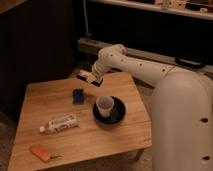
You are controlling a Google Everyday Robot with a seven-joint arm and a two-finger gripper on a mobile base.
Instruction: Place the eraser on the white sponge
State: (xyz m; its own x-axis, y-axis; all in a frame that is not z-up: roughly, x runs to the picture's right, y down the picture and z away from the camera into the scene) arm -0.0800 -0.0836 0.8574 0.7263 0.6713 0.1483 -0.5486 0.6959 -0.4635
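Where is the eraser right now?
In the camera view the eraser is off the table, held in the gripper above the far edge, up and right of the white sponge and behind the white cup.

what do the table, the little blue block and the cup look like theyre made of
Table: looks like wood with a smooth finish, pale with plank lines. White sponge: a dark blue, dull block, probably soft foam, though the look leaves it open. Cup: pale, slightly see-through, likely plastic, standing on the black plate. The gripper holds the eraser above the table's far edge.
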